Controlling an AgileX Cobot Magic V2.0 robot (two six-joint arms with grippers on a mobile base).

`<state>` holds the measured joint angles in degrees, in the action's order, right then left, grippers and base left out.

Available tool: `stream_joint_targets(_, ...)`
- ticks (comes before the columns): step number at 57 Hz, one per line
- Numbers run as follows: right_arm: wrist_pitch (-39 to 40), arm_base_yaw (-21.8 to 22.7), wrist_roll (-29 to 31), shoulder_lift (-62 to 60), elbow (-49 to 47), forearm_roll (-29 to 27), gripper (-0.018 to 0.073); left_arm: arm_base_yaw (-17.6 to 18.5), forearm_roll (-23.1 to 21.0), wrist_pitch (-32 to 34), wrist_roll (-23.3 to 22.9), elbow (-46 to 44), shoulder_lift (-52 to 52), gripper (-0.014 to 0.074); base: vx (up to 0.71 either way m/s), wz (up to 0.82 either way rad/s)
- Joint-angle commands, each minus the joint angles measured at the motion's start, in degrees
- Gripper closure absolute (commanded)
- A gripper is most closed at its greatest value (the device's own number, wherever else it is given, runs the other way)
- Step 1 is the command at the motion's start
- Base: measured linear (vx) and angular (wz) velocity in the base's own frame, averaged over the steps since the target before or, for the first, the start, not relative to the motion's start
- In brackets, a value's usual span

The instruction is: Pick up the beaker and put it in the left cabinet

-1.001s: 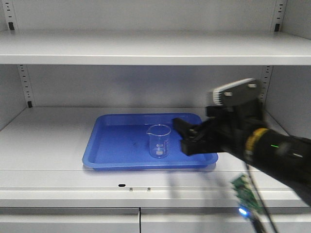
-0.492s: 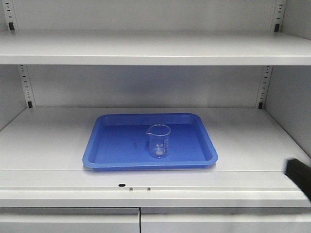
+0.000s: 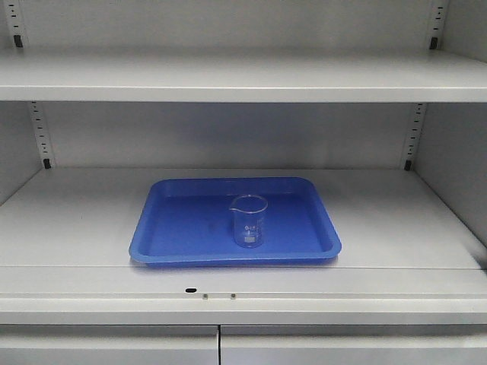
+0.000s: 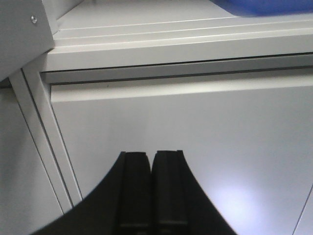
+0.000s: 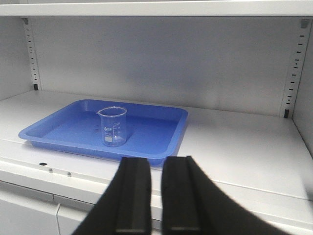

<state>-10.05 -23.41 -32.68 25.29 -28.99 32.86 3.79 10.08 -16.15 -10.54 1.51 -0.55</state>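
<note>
The clear glass beaker [image 3: 249, 220] stands upright near the middle of a blue tray [image 3: 156, 245] on the middle shelf of the left cabinet [image 3: 72, 220]. In the right wrist view the beaker [image 5: 113, 126] is on the tray [image 5: 173, 139], well ahead and to the left of my right gripper [image 5: 155, 159]. That gripper's fingers stand a narrow gap apart, holding nothing. My left gripper [image 4: 150, 153] is shut and empty, low in front of the cabinet's lower front panel [image 4: 195, 122]. Neither gripper shows in the front view.
An upper shelf [image 3: 228, 76] spans the cabinet above the tray. Perforated strips [image 3: 38, 133] run up the back wall at both sides. The shelf's front lip [image 3: 228, 293] lies below the tray. A corner of the blue tray [image 4: 264, 5] peeks in above the left gripper.
My right arm, beside the beaker over the tray a second ago, has pulled back to the lower right and left the front view. The beaker stays on the tray.
</note>
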Motion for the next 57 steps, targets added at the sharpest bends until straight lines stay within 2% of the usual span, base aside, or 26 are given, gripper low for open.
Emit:
stream_joint_targets(1,3.4,0.1,-0.1,0.4,-1.7,0.6,0.0467,0.4,-0.1,4.8,-0.2,-0.5,-1.0,0.0593,0.0,0.0)
stream_joint_targets(13,3.4,0.1,-0.1,0.4,-1.7,0.6,0.053,0.4,-0.1,4.8,-0.2,-0.5,-1.0,0.0593,0.0,0.0)
stream_joint_targets(32,3.4,0.1,0.3,-1.4,-1.7,0.8,0.0534,0.4,-0.1,4.8,-0.2,-0.5,-1.0,0.0593,0.0,0.0)
stream_joint_targets(43,-1.9,0.1,0.3,-5.9,-1.7,0.3,0.0534,0.4,-0.1,4.8,-0.2,-0.5,-1.0,0.0593,0.0,0.0)
stream_joint_targets(47,-4.5,1.0,0.7,-7.1,-1.7,-2.1,0.0534,0.4,-0.1,4.8,-0.2,-0.5,-1.0,0.0593,0.0,0.0)
stream_joint_targets(50,-5.7,2.3,2.9,-7.9,-0.9,-5.1,0.0534,0.4,-0.1,4.8,-0.2,-0.5,-1.0,0.0593,0.0,0.0)
stream_joint_targets(57,-5.2,6.4,16.2,-9.6,4.3,-14.0,0.0542,0.4,-0.1,4.8,-0.2,-0.5,-1.0,0.0593,0.0,0.0)
